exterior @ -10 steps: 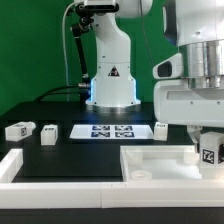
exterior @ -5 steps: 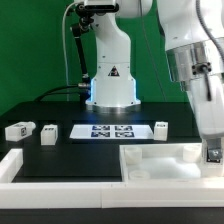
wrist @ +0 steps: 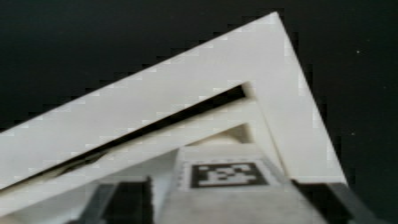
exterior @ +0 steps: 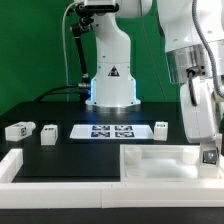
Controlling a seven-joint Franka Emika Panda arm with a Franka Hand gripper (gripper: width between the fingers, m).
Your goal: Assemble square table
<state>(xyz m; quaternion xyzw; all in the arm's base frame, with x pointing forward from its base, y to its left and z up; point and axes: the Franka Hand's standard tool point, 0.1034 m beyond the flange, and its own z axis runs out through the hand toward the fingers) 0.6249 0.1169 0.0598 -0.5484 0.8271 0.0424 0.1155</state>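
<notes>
White leg (wrist: 228, 165) in claw (exterior: 208, 152), at tabletop (exterior: 150, 160) corner

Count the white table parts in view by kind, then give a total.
Legs: 4, three lying loose, one upright at the top's corner
Table top: 1
Total: 5

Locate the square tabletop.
In the exterior view, the square tabletop lies lower right, in front of the marker board, with the end effector letting go of a leg at its right edge.
</notes>
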